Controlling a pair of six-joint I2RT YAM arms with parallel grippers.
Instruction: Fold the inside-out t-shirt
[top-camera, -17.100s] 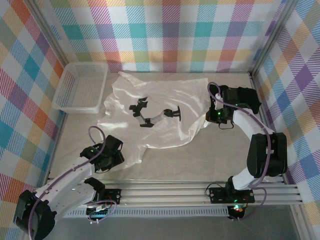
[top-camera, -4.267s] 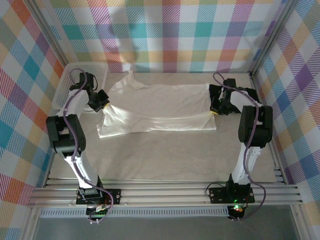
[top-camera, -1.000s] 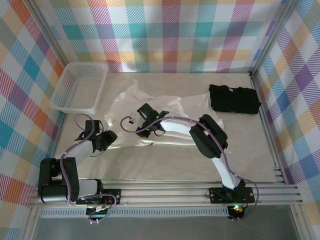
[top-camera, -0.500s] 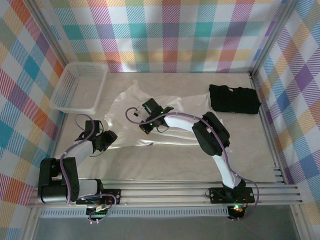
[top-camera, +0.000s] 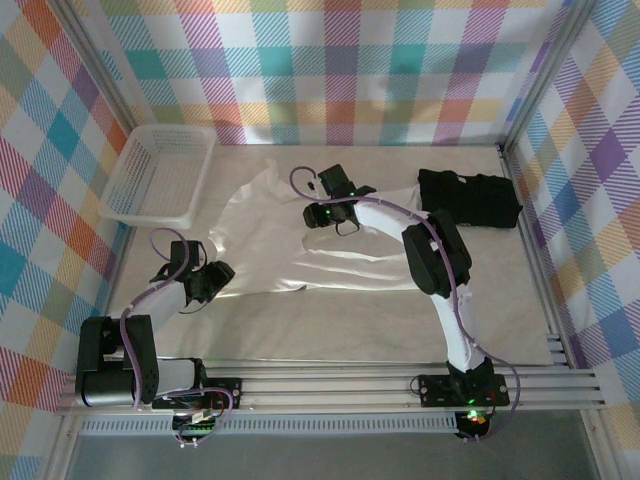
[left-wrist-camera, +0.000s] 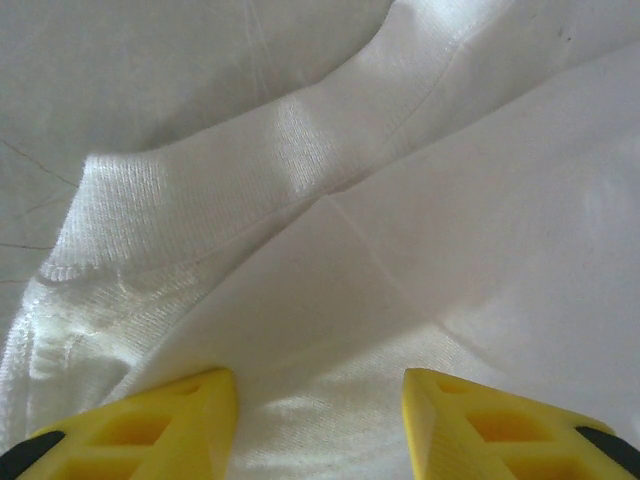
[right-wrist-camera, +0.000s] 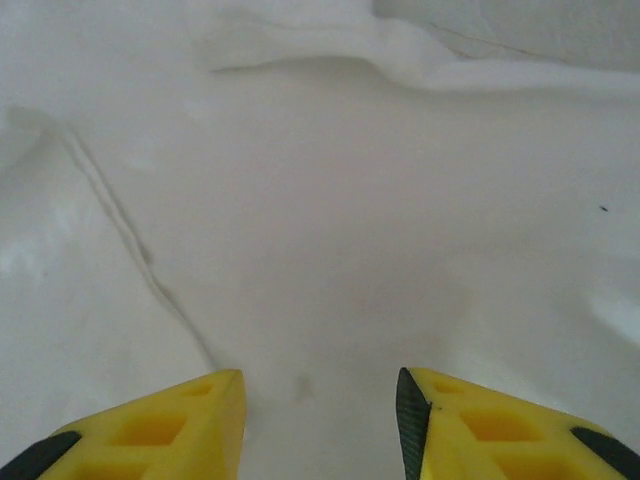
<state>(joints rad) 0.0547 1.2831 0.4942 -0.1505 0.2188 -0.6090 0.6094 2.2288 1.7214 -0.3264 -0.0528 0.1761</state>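
The inside-out t-shirt (top-camera: 262, 232) lies spread across the middle of the table, white and wrinkled, with a folded band along its near edge. My left gripper (top-camera: 216, 274) rests at the shirt's near left corner. In its wrist view its yellow fingers (left-wrist-camera: 190, 415) stand apart over the cloth beside the ribbed collar of the shirt (left-wrist-camera: 200, 200). My right gripper (top-camera: 320, 205) hovers over the shirt's far middle. It is open (right-wrist-camera: 320, 390), with smooth white cloth of the shirt (right-wrist-camera: 340, 200) beneath and nothing pinched.
A white basket (top-camera: 160, 175) stands at the back left corner. A black folded garment (top-camera: 470, 198) lies at the back right. Plaid walls close in the table on three sides. Bare tabletop runs along the near side in front of the shirt.
My right gripper has opened and moved left, from the shirt's right side to its far middle. The left arm has also moved.
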